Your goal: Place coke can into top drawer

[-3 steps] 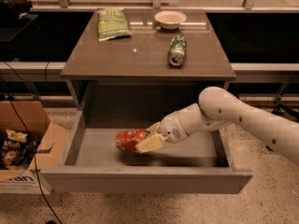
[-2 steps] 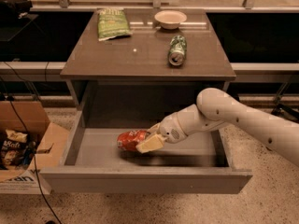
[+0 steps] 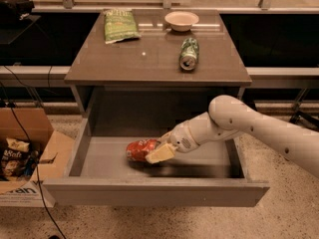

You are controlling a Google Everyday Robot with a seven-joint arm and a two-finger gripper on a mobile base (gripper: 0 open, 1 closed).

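Observation:
The top drawer (image 3: 154,192) is pulled fully open, its grey inside showing. The coke can (image 3: 141,149) lies on its side on the drawer floor, left of centre, red-orange with white markings. My gripper (image 3: 158,152) reaches down into the drawer from the right and sits at the can's right end, one pale finger (image 3: 160,154) lying in front of the can. The white arm comes in from the lower right.
On the cabinet top (image 3: 149,59) lie a green can (image 3: 189,53) on its side, a green chip bag (image 3: 120,26) and a white bowl (image 3: 182,20). A cardboard box (image 3: 27,156) with snack bags stands on the floor at the left, with a black cable beside it.
The can and the gripper sit at nearly the same spot in the drawer; the arm has shifted only very slightly.

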